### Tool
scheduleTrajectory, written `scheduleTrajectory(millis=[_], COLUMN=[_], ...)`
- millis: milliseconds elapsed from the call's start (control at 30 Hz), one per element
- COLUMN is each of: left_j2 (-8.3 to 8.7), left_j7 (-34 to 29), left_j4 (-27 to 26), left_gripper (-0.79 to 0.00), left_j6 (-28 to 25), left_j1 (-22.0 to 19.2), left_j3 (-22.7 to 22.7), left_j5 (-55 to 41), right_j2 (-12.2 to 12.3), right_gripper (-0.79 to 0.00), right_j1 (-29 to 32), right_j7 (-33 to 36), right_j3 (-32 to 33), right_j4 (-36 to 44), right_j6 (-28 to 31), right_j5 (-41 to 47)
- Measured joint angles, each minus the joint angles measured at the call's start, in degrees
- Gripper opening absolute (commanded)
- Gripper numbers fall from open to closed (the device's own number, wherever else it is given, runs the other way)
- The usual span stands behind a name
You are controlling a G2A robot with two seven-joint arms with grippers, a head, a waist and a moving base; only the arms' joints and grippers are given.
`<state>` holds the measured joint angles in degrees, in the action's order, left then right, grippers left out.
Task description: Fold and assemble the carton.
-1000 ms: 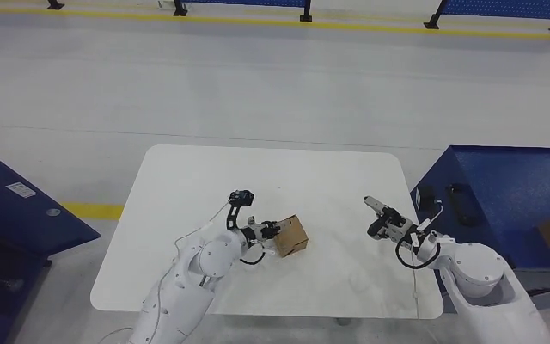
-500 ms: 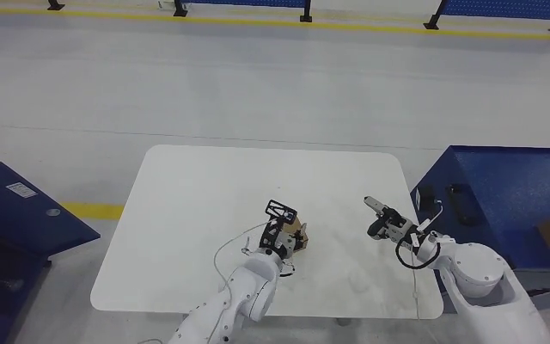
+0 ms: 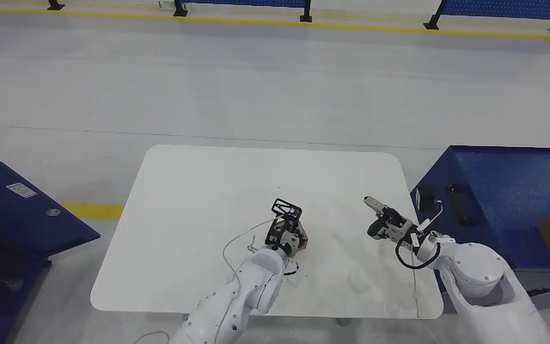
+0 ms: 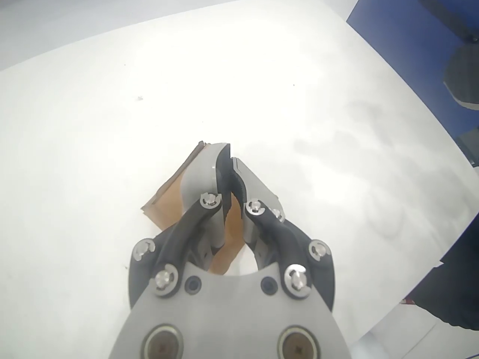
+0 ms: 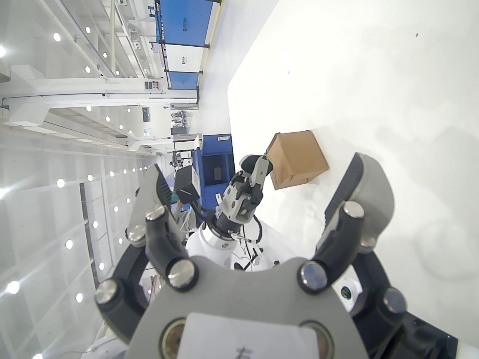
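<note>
Item, left end effector (image 3: pixel 290 232): near the robot, at about the middle of the surface (image 3: pixel 189 189), a shade toward 3 o'clock in the top view. The arm comes up from 6 o'clock. Fingers (image 4: pixel 198 173) are pressed together, the dark pads meeting at the tips. The tips bear on the upper edge of the carton; whether any board lies between the pads cannot be told. Item, carton (image 3: pixel 301 235): brown board, already raised into a box shape. It stands on the surface directly beneath and just to 3 o'clock of the left end effector, touching it. In the left wrist view its brown panel shows under and beside the closed fingers. In the right wrist view two plain faces and a small notch along one lower edge are seen. Item, right end effector (image 3: pixel 373 215): at 3 o'clock of the carton, well apart from it, near the surface's 3 o'clock side. It points toward 10 o'clock with its fingers spread wide, holding nothing. Item, surface: white, rounded corners, faintly scuffed. Item, blue bin (image 3: pixel 498 181): beyond the 3 o'clock edge, with a dark object (image 3: pixel 464 203) in it. Item, blue unit (image 3: pixel 34 224): beyond the 9 o'clock edge. Item, yellow floor line (image 3: pixel 258 19): far off at 12 o'clock, running across the pale floor.
</note>
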<state>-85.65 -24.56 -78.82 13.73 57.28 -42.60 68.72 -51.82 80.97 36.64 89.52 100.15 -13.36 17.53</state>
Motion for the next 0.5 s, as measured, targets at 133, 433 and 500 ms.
scheduleTrajectory(millis=[133, 433, 500], left_j2=[-0.7, -1.53, -1.88], left_j7=[-1.11, -1.29, -1.09], left_j4=[2.07, 2.83, 3.58], left_gripper=[-0.785, -0.785, -0.785], left_j6=[-0.19, -0.02, 0.07], left_j1=[-1.16, -1.13, -1.56], left_j3=[0.26, 0.17, 0.22], left_j5=[-0.87, -0.22, -0.6], right_j2=[0.0, 0.0, 0.0], right_gripper=[0.0, 0.0, 0.0], right_j1=[0.0, 0.0, 0.0], right_j7=[0.0, 0.0, 0.0], right_j3=[0.0, 0.0, 0.0], right_j4=[0.0, 0.0, 0.0], right_j6=[0.0, 0.0, 0.0], right_j5=[0.0, 0.0, 0.0])
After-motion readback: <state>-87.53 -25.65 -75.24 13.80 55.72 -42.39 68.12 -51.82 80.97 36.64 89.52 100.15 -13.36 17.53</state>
